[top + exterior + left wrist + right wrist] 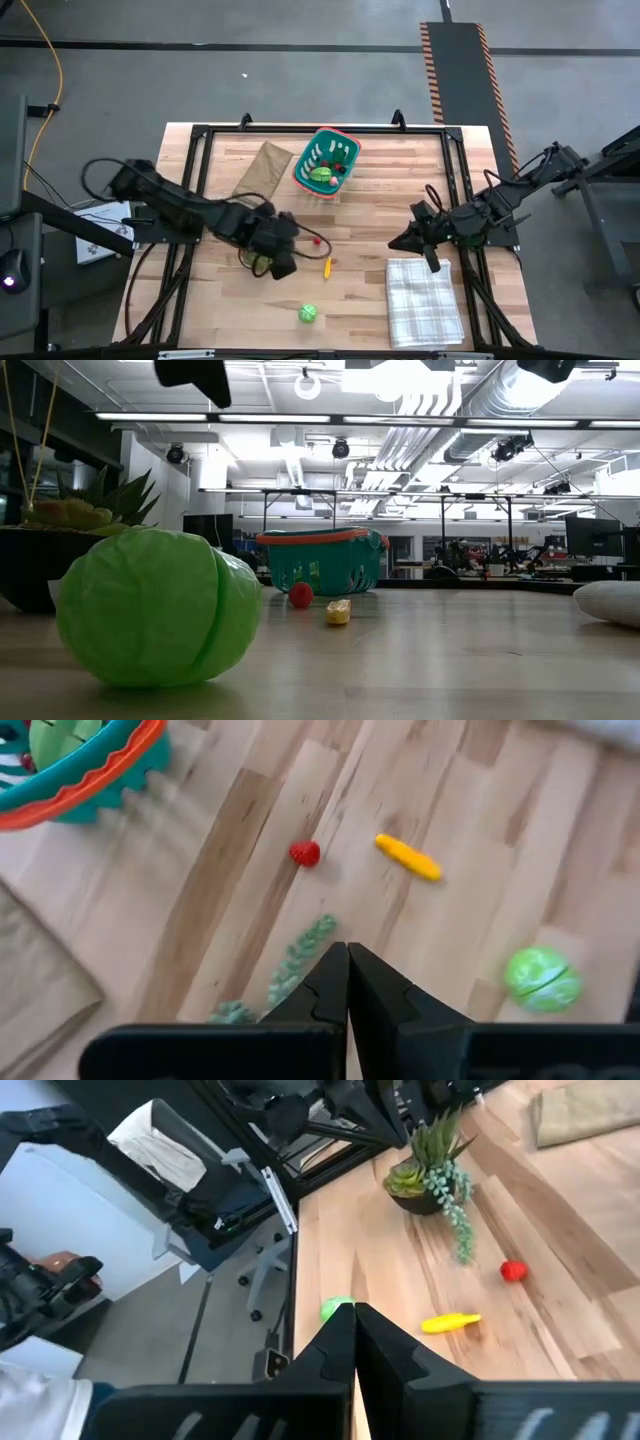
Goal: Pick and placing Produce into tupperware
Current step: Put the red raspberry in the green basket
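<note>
Produce [326, 266], a yellow piece with a red berry [318, 241] beside it, is lying on the table [370, 210] just right of the clenched, empty left gripper [283, 262]; the right gripper [402, 242], also clenched, is waiting farther off.

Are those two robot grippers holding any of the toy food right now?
No. The left gripper and right gripper are both shut with nothing between their fingers, above the table.

Part-filled tupperware [325, 160]; produce [308, 314] perhaps scattered.
</note>
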You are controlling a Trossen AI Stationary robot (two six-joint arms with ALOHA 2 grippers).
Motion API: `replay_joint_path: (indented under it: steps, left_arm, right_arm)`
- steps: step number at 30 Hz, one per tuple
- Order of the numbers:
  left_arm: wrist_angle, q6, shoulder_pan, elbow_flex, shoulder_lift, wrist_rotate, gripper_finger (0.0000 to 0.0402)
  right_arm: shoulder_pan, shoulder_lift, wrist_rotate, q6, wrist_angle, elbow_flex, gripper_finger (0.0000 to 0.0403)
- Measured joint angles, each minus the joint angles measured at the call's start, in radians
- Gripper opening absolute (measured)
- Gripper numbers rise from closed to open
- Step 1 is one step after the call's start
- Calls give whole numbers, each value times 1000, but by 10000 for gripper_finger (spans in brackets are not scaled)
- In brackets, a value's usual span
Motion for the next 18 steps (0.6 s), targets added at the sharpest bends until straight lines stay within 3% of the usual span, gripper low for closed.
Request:
replay_joint_path:
  steps: [8,14,18]
  left_arm:
    - [477,-5,26,-368,-255,71,0]
    - [689,-10,62,-606,-355,97,0]
    - [772,92,94,-668,-357,96,0]
  right_arm:
    - [2,0,40,-25,0,0,1]
    - [2,0,70,-26,-1,0,1]
    - [2,0,121,-26,0,0,1]
